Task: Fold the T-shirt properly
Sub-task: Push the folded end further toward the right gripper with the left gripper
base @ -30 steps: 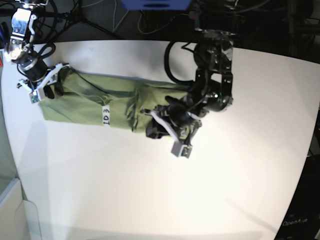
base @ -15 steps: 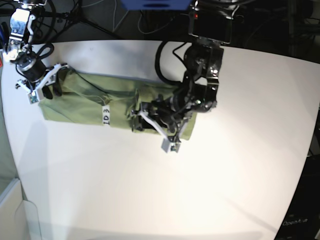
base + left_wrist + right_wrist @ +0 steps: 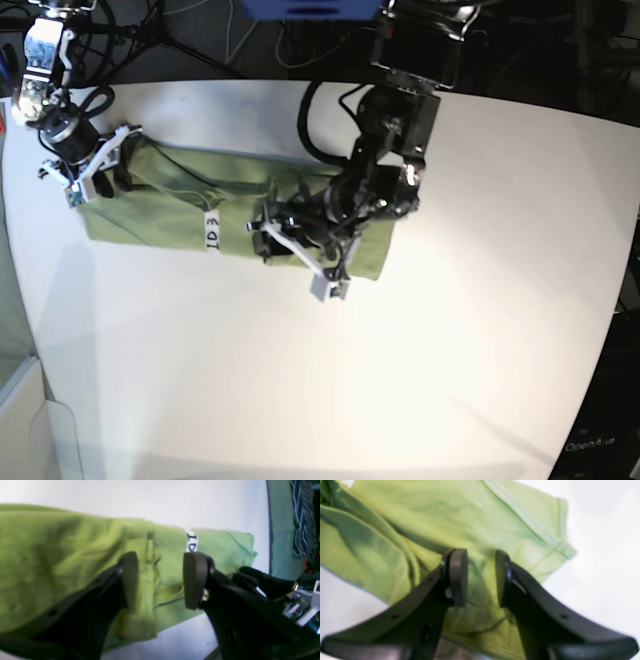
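Base view: T-shirt [image 3: 180, 200] lies on desk [image 3: 480, 330]; left fingers [image 3: 130, 577] open, empty (released); right fingers [image 3: 457, 575] straddle its sleeve, grip unclear.

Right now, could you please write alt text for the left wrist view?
Two dark fingers of the open left gripper hover over a green T-shirt lying on a white table. A small white label shows just beyond them.

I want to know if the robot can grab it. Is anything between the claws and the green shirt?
Nothing visible is in the way. The left claw hangs open right over the T-shirt, and the right claw is over its other end. Only bare table surrounds it.
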Tool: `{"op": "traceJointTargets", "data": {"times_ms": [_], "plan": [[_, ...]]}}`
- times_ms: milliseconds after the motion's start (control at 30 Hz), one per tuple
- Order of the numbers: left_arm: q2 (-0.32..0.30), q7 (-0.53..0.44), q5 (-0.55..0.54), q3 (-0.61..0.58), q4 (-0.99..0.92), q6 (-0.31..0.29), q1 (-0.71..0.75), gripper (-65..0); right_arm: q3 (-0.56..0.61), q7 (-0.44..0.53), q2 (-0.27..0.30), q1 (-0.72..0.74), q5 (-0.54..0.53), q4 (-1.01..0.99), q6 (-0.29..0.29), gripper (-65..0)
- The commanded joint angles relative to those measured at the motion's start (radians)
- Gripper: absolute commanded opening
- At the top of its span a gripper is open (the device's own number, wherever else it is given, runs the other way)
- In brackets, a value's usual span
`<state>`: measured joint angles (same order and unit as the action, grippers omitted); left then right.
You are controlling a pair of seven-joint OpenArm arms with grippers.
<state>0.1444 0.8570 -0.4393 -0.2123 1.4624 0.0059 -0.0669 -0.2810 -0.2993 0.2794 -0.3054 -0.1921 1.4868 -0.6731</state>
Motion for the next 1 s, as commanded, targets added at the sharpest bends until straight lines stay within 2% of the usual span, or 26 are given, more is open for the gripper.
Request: {"op": "traceJointTargets", "data": {"times_ms": [0,433,567,633,733,800,867,967], "plan": [[0.013,-0.011,-0.017,-0.003,0.022,-0.005,-0.017,-36.0,-0.007,0.024,0.016,0.004,-0.014,0.018,-0.003,-45.4],[0.013,0.000,-0.005,-0.008,0.011,-0.004,-0.020,-36.0,-0.007,0.024,0.016,0.004,-0.014,0.021,-0.003,-45.4],[0.013,0.000,0.007,-0.088,0.011,-0.004,-0.037,-35.8,-0.007,0.024,0.014,0.004,-0.014,0.021,-0.003,-45.4],[0.010,0.000,0.029,-0.131,0.011,0.027,-0.038,-35.7,-0.007,0.024,0.014,0.004,-0.014,0.021,-0.003,-45.4],[0.007,0.000,0.044,-0.178,0.011,0.128,-0.038,-34.9,-0.007,0.025,0.014,0.004,-0.014,0.021,-0.003,-45.4],[-0.001,0.000,0.043,-0.189,0.022,0.167,-0.038,-30.7,-0.007,0.025,0.014,0.004,-0.014,0.021,-0.003,-45.4],[-0.009,0.000,0.033,-0.190,0.028,0.197,-0.038,-27.5,-0.007,0.025,0.014,0.004,-0.014,0.021,-0.003,-45.4],[-0.010,0.000,0.033,-0.189,0.056,0.213,-0.035,-27.3,-0.007,0.025,0.014,0.004,-0.014,0.021,-0.003,-45.4]]}}
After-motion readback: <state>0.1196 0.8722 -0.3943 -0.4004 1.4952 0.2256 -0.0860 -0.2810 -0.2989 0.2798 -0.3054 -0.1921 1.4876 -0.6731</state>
